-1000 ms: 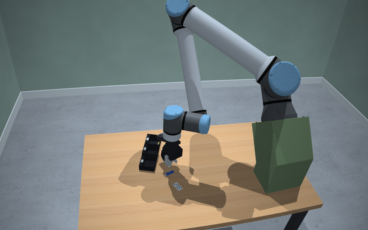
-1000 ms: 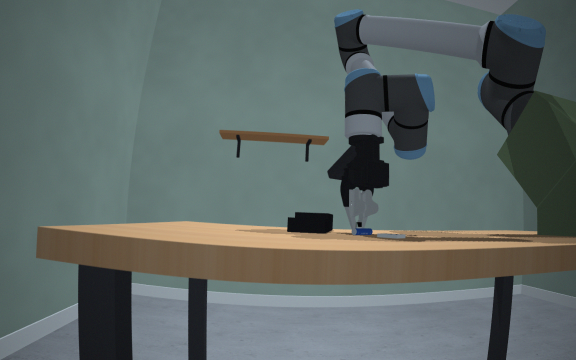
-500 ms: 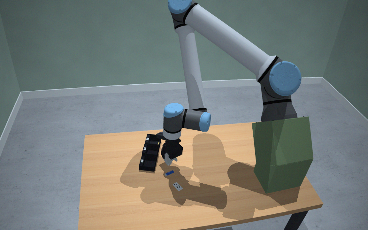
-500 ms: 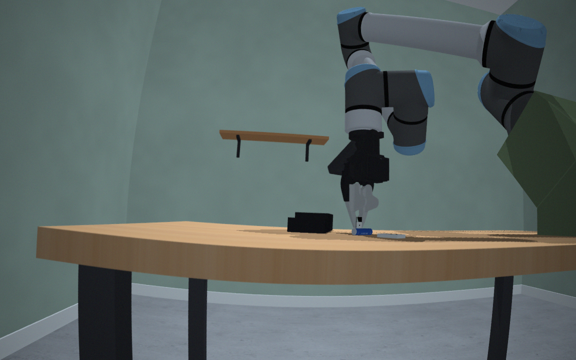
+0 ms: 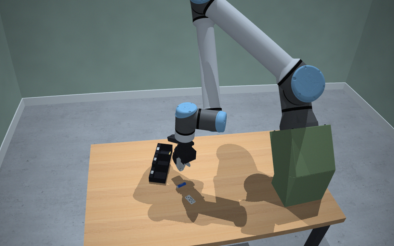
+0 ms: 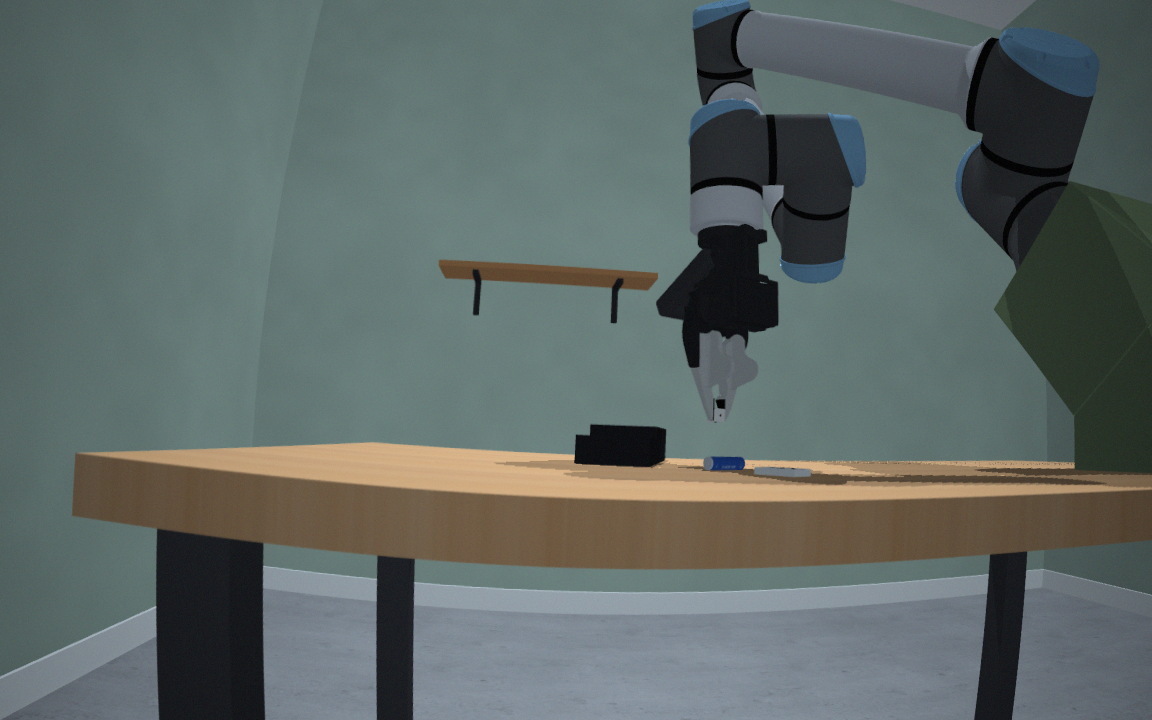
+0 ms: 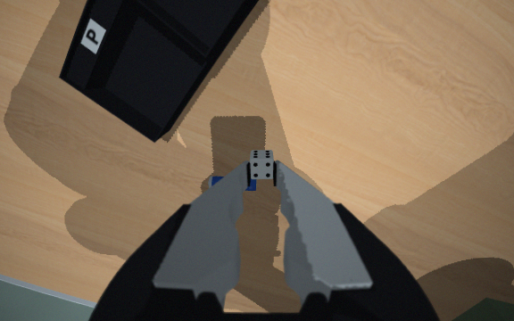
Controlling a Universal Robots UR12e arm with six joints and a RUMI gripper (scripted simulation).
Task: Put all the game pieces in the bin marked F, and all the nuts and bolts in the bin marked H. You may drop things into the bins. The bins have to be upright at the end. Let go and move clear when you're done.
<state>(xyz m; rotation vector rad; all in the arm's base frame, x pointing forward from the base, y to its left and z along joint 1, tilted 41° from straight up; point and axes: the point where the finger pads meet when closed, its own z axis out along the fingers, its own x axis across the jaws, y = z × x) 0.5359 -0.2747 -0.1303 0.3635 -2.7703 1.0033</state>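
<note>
Your pincer (image 5: 182,169) (image 6: 719,417) (image 7: 261,163) is pinching a die (image 6: 720,413) (image 7: 261,166) above the counter (image 5: 115,199) (image 6: 473,514) (image 7: 395,111), with a blue cylinder (image 5: 181,185) (image 6: 724,462) (image 7: 251,185) lying below it and a domino (image 5: 190,199) (image 6: 782,471) just past that. Beside the pincer you have three joined black bins (image 5: 160,163) (image 6: 620,445) (image 7: 159,76), upright; the nearest in the wrist view is marked P, while you cannot read the other two labels. A small yellow thing (image 5: 170,152) sits in the bin at the far end of the row.
</note>
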